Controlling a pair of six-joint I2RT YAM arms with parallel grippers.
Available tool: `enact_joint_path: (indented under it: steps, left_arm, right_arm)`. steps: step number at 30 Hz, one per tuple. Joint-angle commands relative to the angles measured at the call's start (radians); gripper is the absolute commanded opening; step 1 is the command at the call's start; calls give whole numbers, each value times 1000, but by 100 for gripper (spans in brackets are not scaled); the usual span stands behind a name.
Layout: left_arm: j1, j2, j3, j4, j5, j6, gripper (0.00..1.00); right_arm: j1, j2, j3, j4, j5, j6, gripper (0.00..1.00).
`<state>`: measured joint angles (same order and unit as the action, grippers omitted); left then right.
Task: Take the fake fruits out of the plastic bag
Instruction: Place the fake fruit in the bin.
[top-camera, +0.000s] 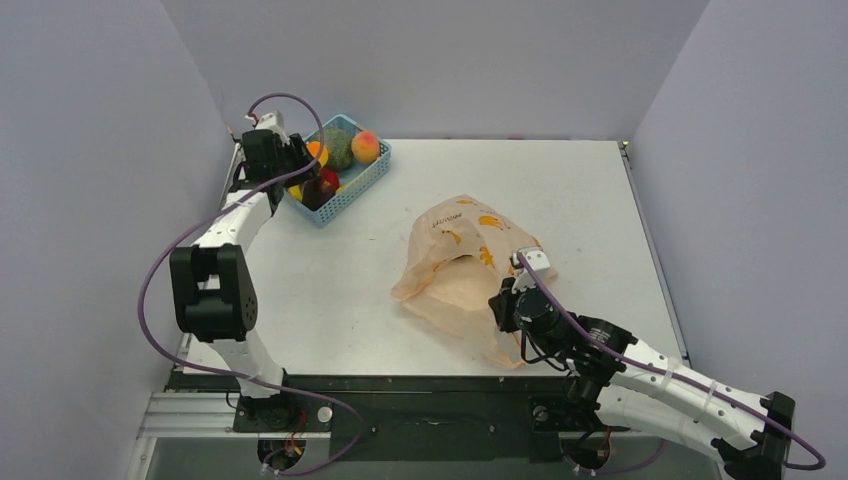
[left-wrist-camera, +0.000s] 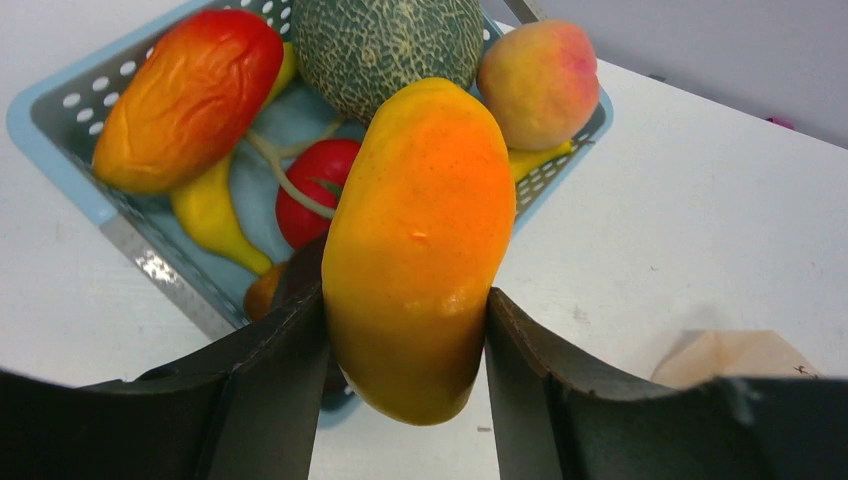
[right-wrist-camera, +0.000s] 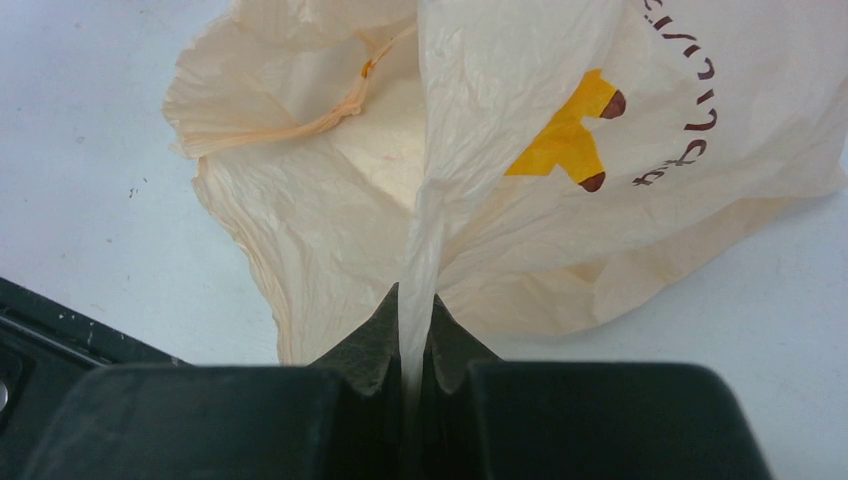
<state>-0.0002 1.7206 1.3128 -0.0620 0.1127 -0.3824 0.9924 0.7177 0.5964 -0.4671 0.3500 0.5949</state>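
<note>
A thin, translucent pale-orange plastic bag (top-camera: 465, 265) printed with yellow bananas and dark lettering lies crumpled on the table, slightly toward 4 o'clock from its centre. Its mouth gapes toward 7 o'clock. One fold of its rim stands pulled upright, pinched in the closed right gripper (right-wrist-camera: 415, 300). Well apart, at the table's 10 o'clock corner, a glossy, elongated yellow-orange fruit (left-wrist-camera: 420, 240) is clamped upright between the fingers of the left gripper (left-wrist-camera: 403, 300), at the 9 o'clock edge of a blue mesh basket (top-camera: 372, 178). Inside the basket lie a wrinkled orange-red fruit (left-wrist-camera: 190, 100), a round peach-pink fruit (left-wrist-camera: 540, 70) and a dark maroon fruit (top-camera: 318, 190).
</note>
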Motion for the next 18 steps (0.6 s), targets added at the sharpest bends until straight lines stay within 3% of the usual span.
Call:
enact_joint_path:
  steps: [1, 5, 9, 11, 18]
  left_arm:
    - [72, 104, 136, 78, 107, 84, 12]
    - [115, 198, 208, 23, 143, 116, 23]
    - [125, 282, 272, -84, 191, 132, 42]
    - [126, 283, 267, -98, 153, 114, 55]
    - [110, 254, 325, -213, -11, 99, 71]
  right_arm:
    - [-11, -25, 1, 54, -26, 12, 0]
    - [-15, -27, 7, 46, -14, 0, 0]
    - [-18, -13, 16, 46, -17, -2, 0]
    - [-19, -4, 23, 48, -18, -1, 0]
    - [-18, 8, 37, 46, -35, 8, 0]
